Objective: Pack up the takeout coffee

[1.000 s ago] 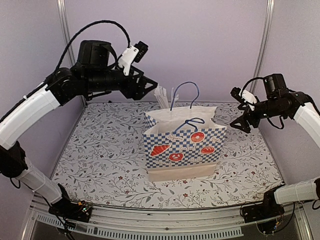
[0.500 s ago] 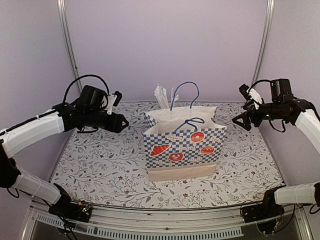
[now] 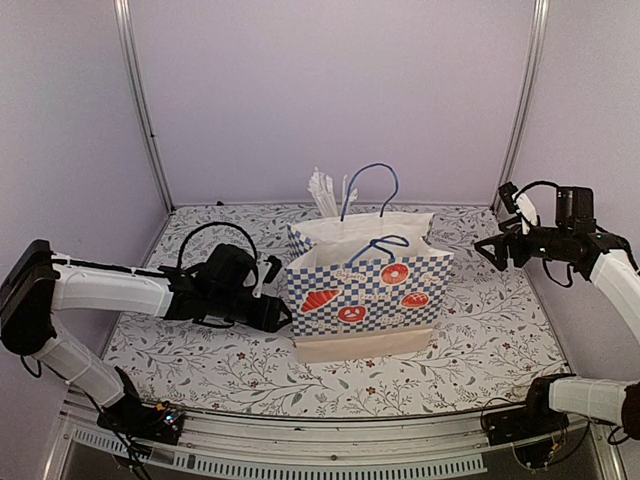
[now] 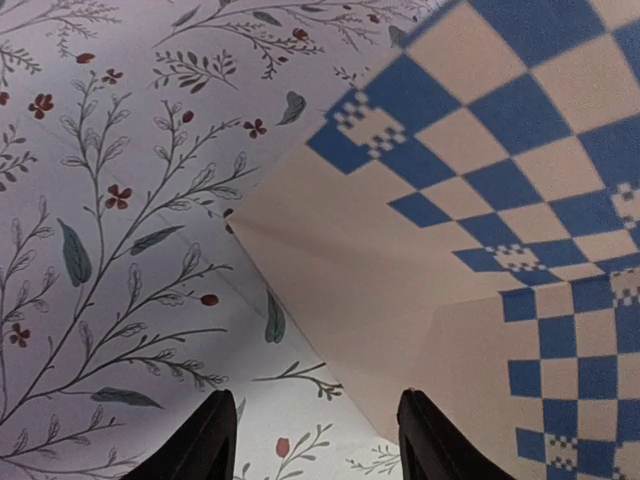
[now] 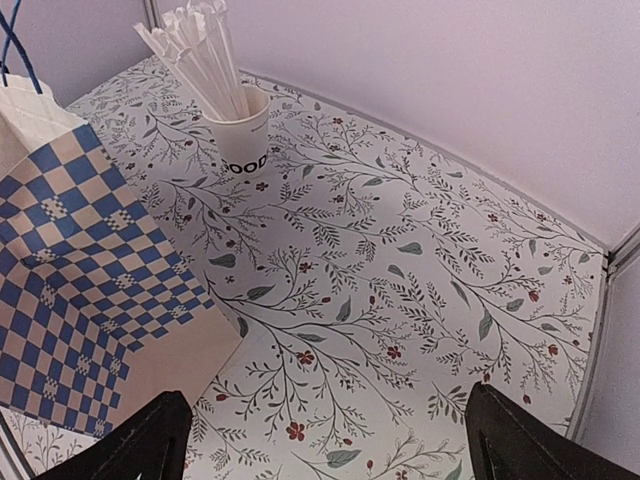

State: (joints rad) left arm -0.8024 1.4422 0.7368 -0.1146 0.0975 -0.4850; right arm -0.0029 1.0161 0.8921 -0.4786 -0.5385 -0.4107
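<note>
Two pincers report empty. My left pincer (image 4: 318, 440) is spread, low on the table (image 3: 200, 350), just beside the bottom corner of the bag (image 3: 370, 290). My right pincer (image 5: 320, 440) is spread wide, well apart from it. No view shows the coffee cup. The bag's interior is hidden, so I judge it packed but unconfirmed. The next move calls for pushing the bag. The straw cup (image 5: 240, 130) stands behind the bag.

The left arm (image 3: 105, 290) and right arm (image 3: 612, 268) have white shells, black joints, looping black cables (image 3: 212, 226) and black fingers (image 4: 205, 448).
</note>
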